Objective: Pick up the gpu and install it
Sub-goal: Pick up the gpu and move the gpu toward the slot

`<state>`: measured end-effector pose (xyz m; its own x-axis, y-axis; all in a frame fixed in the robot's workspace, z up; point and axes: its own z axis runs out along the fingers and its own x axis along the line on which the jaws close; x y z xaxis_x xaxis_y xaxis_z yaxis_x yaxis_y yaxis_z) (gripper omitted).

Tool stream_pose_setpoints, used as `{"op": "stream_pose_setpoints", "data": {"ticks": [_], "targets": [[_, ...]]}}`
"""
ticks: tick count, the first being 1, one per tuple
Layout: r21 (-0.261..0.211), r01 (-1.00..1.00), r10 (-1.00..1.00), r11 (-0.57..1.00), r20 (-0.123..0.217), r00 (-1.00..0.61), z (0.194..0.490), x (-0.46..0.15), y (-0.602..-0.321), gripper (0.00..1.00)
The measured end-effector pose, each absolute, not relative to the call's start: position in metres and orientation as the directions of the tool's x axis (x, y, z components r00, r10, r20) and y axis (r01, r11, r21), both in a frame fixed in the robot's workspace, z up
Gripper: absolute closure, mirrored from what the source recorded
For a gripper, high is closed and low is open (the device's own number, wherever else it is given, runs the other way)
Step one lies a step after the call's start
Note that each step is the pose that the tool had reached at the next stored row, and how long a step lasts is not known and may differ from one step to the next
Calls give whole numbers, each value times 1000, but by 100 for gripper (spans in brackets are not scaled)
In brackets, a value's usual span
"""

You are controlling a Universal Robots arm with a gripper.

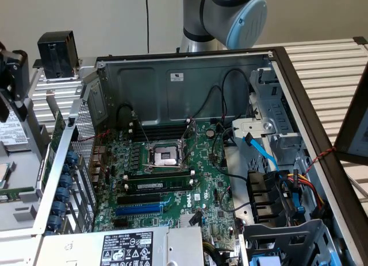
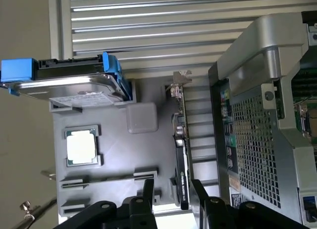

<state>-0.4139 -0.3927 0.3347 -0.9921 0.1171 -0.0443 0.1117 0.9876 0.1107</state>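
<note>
Item: gpu. A small card with a black shroud on a green board, standing on edge in a slot of the grey parts tray, on the tray's side nearest the computer case. Not yet lifted.

Item: hand. Spread apart, one of the fingers on each side of the card's lower end, with a gap showing between each finger and the card. Holds nothing.

Item: tray contents. A hard drive with blue rails and a processor chip in its recess.

Item: case interior, exterior view. Motherboard with an open processor socket, memory sticks and a blue expansion slot with nothing in it.

Item: slatted metal bench, carrying tray and case.
</note>
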Motion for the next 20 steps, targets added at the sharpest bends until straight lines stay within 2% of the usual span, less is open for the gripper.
{"op": "stream_pose_setpoints", "data": {"ticks": [20], "targets": [[91, 121, 126, 988, -45, -991, 303, -405, -395, 58]]}}
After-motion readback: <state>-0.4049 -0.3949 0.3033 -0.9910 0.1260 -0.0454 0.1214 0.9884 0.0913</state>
